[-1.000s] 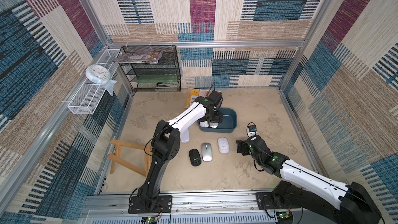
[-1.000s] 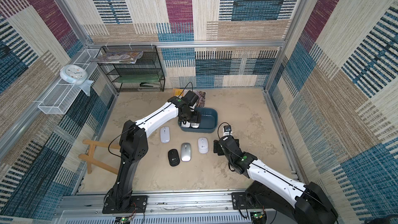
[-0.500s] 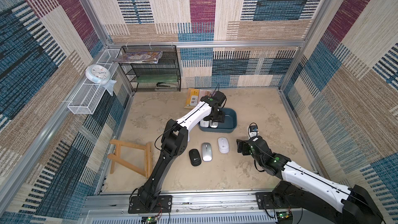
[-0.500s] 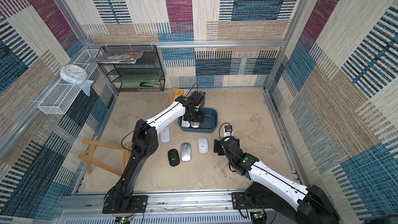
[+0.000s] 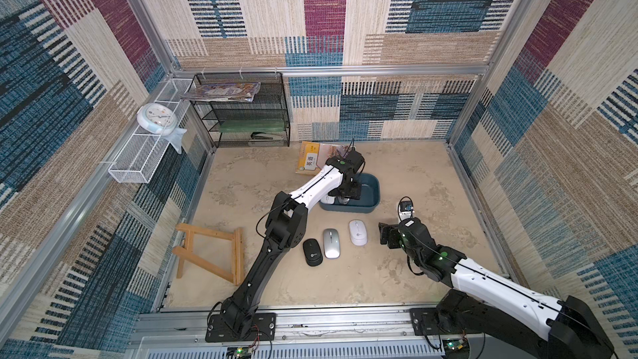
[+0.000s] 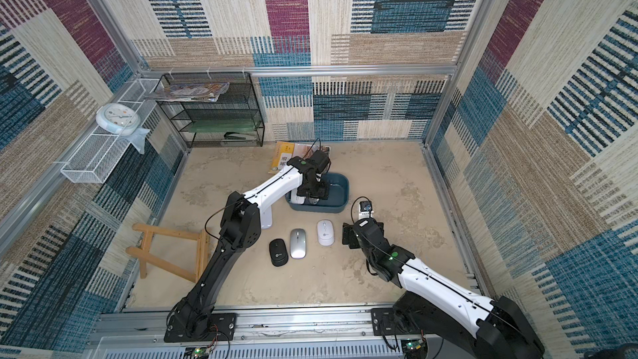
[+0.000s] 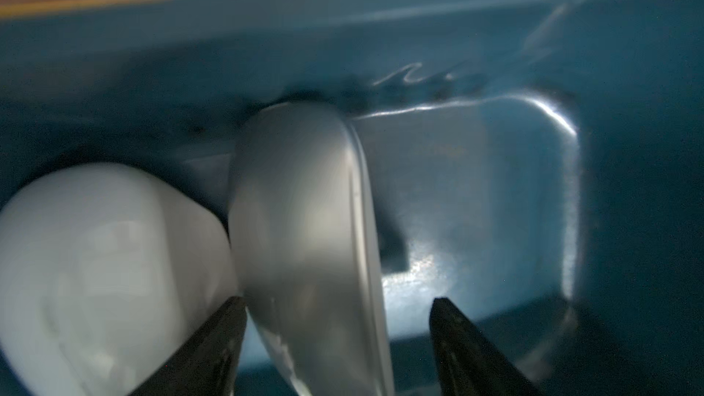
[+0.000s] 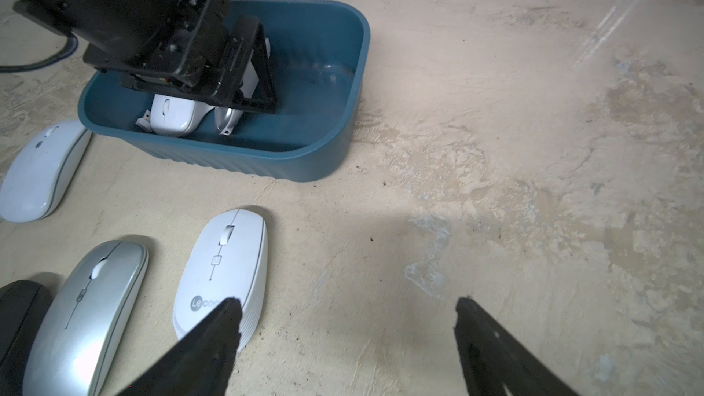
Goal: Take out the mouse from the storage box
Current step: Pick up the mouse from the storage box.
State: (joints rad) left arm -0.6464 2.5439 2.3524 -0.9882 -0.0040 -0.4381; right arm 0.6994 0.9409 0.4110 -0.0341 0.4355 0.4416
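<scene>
The left pincer [image 7: 335, 300] was down inside the box [image 8: 331, 51], spread, one finger on each side of a silver mouse [image 7: 301, 203], with a gap visible on one side. That mouse stood tilted on edge against a white mouse [image 7: 106, 260], both in the box. The right pincer [image 8: 347, 300] hung spread over the surface [image 8: 533, 146], just beside an outside mouse [image 8: 224, 272].

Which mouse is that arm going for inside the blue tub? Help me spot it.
Find the teal storage box near the middle of the table. Two mice lie inside under the left gripper; yours is the silver mouse, tilted on edge beside a rounder white mouse.
</scene>
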